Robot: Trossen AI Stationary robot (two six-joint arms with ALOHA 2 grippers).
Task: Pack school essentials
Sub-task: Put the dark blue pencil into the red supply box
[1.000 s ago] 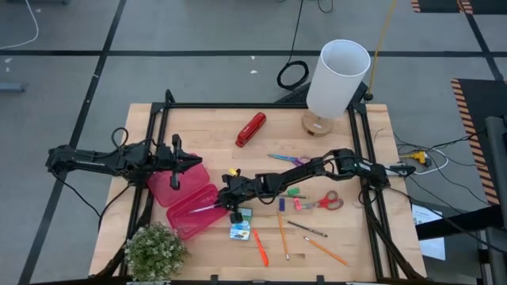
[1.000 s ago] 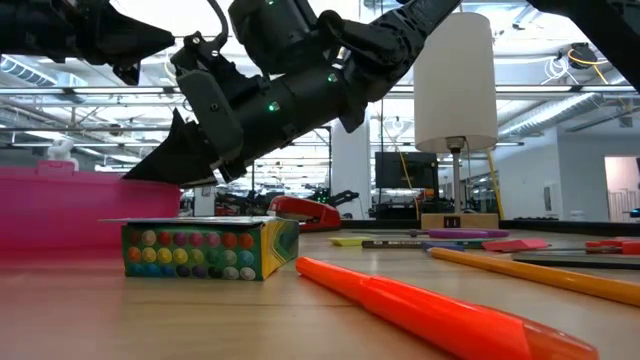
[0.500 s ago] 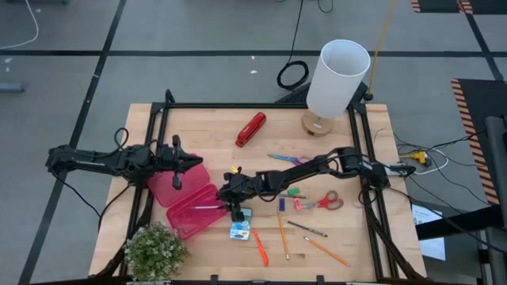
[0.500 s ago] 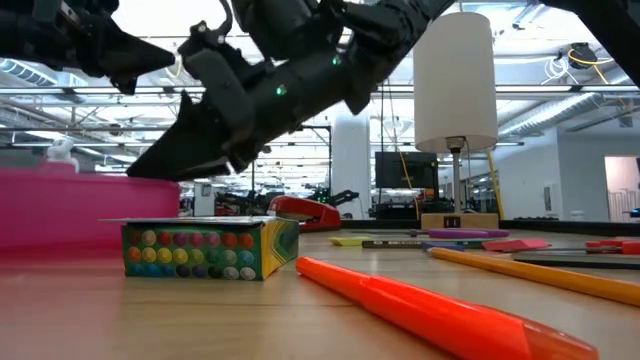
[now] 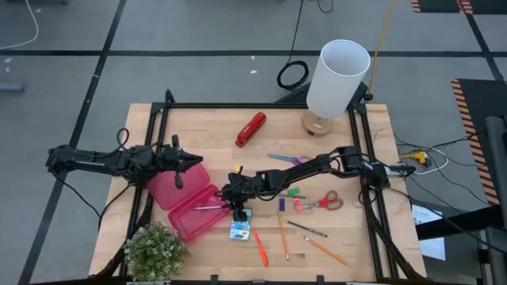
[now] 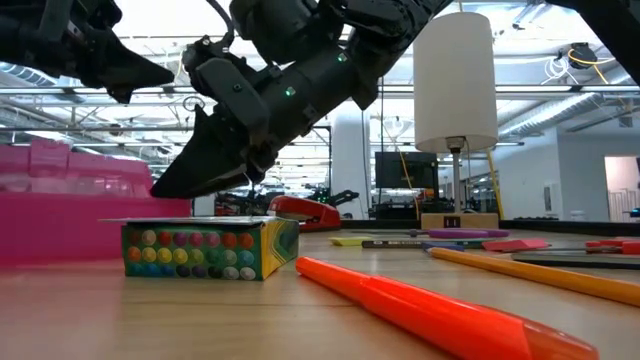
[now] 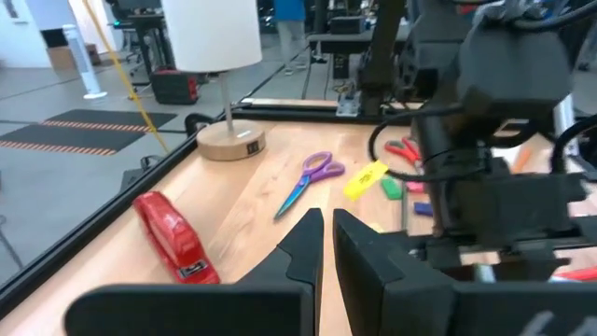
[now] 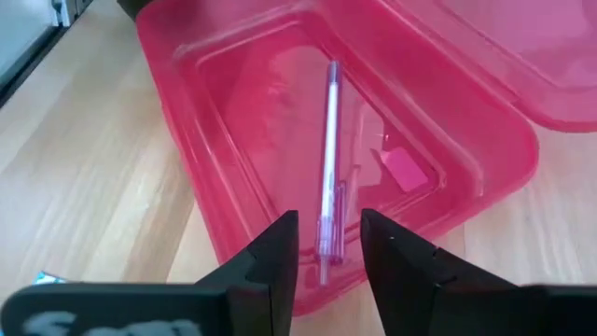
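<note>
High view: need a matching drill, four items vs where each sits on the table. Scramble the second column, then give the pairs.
Things:
1. red stapler
2. slim purple pen
3. small green-yellow crayon box
4. red-handled scissors

Places:
A. on the wood beside the pink case's open tray, just under the right gripper
B. inside the open tray of the translucent pink plastic case
C. toward the table's right side, below the right arm
D. alone near the far edge, left of the white lamp

Pairs: 1-D, 2-B, 3-A, 4-C
</note>
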